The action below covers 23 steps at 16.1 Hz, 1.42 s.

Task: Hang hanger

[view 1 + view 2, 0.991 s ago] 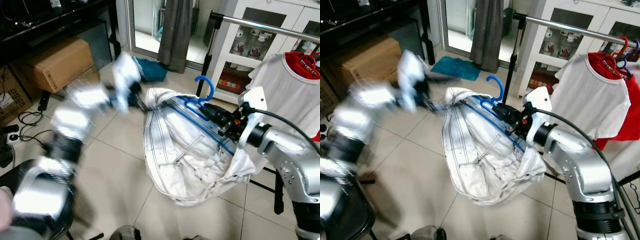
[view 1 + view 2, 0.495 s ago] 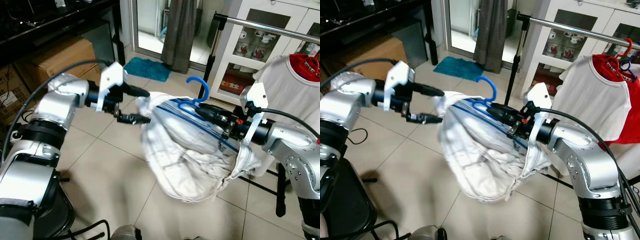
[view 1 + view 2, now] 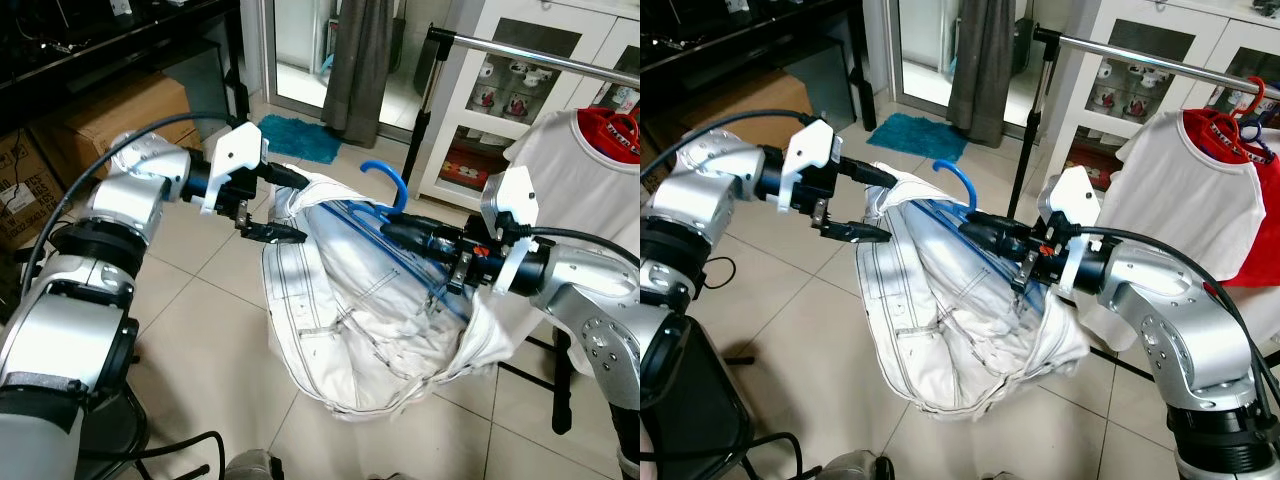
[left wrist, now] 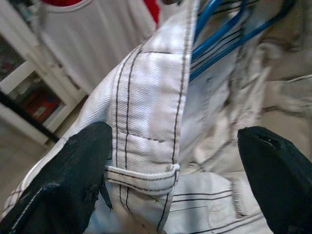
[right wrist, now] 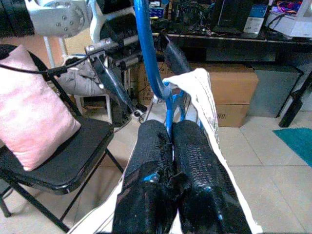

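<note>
Our left gripper (image 3: 283, 205) reaches toward the white trousers (image 3: 370, 300), its fingers (image 4: 83, 170) spread apart, with the waistband edge lying between them and touching one finger. Just beyond, the blue hanger (image 3: 385, 180) threads through the trousers, its hook curving up above the cloth. Our right gripper (image 3: 395, 230) is clamped together on the hanger's neck, just below the hook. Behind it stands the clothes rail (image 3: 530, 52) with a white shirt (image 3: 570, 170) hanging.
</note>
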Motion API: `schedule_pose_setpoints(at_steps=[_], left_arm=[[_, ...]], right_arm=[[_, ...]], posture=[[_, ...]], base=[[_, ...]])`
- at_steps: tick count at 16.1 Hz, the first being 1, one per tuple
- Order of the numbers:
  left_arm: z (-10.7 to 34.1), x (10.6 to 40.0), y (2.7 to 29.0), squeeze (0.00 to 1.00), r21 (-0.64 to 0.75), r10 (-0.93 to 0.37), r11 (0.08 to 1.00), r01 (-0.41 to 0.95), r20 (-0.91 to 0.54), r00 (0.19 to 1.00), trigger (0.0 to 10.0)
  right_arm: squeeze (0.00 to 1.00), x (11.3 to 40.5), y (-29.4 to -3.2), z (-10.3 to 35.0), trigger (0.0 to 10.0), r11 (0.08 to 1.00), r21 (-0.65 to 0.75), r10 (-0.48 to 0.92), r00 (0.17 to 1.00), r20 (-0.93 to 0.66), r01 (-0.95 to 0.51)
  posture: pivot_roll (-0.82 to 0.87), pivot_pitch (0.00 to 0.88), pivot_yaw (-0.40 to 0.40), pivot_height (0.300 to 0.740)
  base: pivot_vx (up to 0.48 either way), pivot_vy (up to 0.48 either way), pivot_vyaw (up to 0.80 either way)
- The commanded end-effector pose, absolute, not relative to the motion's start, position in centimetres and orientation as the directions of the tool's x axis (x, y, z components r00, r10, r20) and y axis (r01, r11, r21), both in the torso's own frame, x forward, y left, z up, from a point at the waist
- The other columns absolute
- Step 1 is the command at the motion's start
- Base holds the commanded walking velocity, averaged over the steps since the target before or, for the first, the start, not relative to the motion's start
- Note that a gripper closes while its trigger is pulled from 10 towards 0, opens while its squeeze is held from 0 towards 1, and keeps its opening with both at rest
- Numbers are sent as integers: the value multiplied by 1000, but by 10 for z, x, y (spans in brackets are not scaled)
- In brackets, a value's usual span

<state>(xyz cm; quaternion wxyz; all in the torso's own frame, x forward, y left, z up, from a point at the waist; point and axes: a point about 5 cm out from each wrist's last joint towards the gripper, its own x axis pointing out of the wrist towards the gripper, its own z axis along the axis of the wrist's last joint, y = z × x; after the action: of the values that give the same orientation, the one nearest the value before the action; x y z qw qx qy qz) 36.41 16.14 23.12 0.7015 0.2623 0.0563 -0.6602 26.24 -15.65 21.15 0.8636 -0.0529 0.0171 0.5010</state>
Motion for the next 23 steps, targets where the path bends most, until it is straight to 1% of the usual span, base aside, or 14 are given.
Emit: schedule_pose_setpoints(at_steps=[1, 3, 4, 6, 11, 13, 14, 15, 17, 18, 19, 20, 21, 23], left_arm=[[250, 363, 153, 0, 335, -919, -78, 939, -389, 63, 10000], [255, 362, 155, 0, 330, -919, -100, 939, -393, 40, 10000], [256, 361, 157, 0, 340, -907, -119, 933, -419, 37, 10000], [255, 360, 160, 0, 345, -898, -124, 931, -439, 43, 10000], [265, 358, 173, 0, 341, -926, -66, 938, -370, 69, 10000], [266, 360, 178, 0, 352, -915, -50, 935, -391, 98, 10000], [264, 361, 181, 0, 372, -898, -45, 927, -421, 126, 10000], [256, 361, 180, 0, 360, -886, -42, 932, -445, 132, 10000], [246, 362, 176, 0, 323, -885, -42, 945, -451, 115, 10000], [239, 362, 170, 0, 299, -900, -42, 953, -426, 94, 10000], [236, 362, 166, 0, 284, -908, -43, 958, -411, 81, 10000], [231, 363, 161, 0, 258, -916, -48, 965, -396, 61, 5765], [227, 363, 155, 0, 226, -917, -58, 972, -398, 38, 0], [220, 362, 145, 0, 165, -919, -82, 983, -393, -10, 0]], right_arm=[[0, 258, -150, 219, 0, 438, -105, 893, 446, -64, -893], [0, 259, -150, 218, 0, 443, -106, 889, 451, -74, -890], [0, 261, -150, 217, 0, 452, -108, 884, 461, -79, -885], [0, 263, -151, 216, 0, 462, -111, 877, 472, -89, -880], [0, 269, -153, 211, 0, 493, -132, 851, 508, -131, -860], [0, 270, -154, 211, 0, 501, -138, 845, 517, -136, -855], [0, 270, -154, 211, 0, 502, -138, 845, 518, -134, -854], [0, 269, -153, 212, 0, 487, -136, 855, 503, -127, -863], [0, 265, -149, 215, 0, 450, -129, 879, 464, -110, -884], [0, 262, -146, 218, 0, 415, -126, 899, 428, -97, -901], [0, 261, -145, 219, 0, 403, -125, 905, 415, -95, -907], [0, 259, -144, 220, 0, 387, -124, 912, 399, -96, -914], [0, 257, -143, 220, 0, 375, -123, 917, 388, -98, -919], [0, 255, -142, 221, 0, 363, -121, 922, 375, -97, -924]], posture=[[-43, 0, -8, 740], [-40, 0, -11, 740], [-38, 0, -13, 740], [-38, 0, -13, 740], [-32, 0, -18, 740], [-31, 0, -17, 740], [-27, 0, -17, 740], [-26, 0, -17, 740], [-28, 0, -15, 740], [-32, 0, -11, 740], [-33, 0, -10, 740], [-36, 0, -8, 740], [-41, 0, -3, 740], [-48, 0, 4, 740]], base=[[0, 0, 0], [0, 0, 0], [0, 0, 0], [0, 0, 0], [0, 0, 0], [0, 0, 0], [0, 0, 0], [0, 0, 0], [0, 0, 0], [0, 0, 0], [0, 0, 0], [0, 0, 0], [0, 0, 0], [0, 0, 0]])
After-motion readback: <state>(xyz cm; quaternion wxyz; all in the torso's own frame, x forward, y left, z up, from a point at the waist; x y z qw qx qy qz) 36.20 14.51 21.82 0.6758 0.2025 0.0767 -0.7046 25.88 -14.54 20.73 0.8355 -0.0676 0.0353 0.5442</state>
